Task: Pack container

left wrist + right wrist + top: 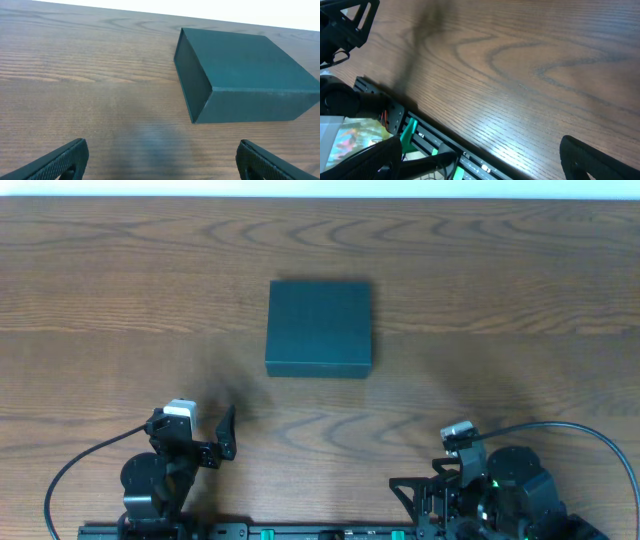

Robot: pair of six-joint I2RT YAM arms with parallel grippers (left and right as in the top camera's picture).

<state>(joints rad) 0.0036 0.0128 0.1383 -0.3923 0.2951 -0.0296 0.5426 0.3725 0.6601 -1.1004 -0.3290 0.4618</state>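
The container is a dark teal-grey square box lying on the wooden table at the centre, with its lid shut. It also shows in the left wrist view, ahead and to the right of the jaws. My left gripper is open and empty near the front left of the table, well short of the box; its two jaws stand wide apart over bare wood. My right gripper is open and empty at the front right, its jaws near the table's front edge. No snack packets are in view.
A black mounting rail with green clips runs along the table's front edge. The left arm shows at the top left of the right wrist view. Cables loop out from both wrists. The table's far edge meets a white wall.
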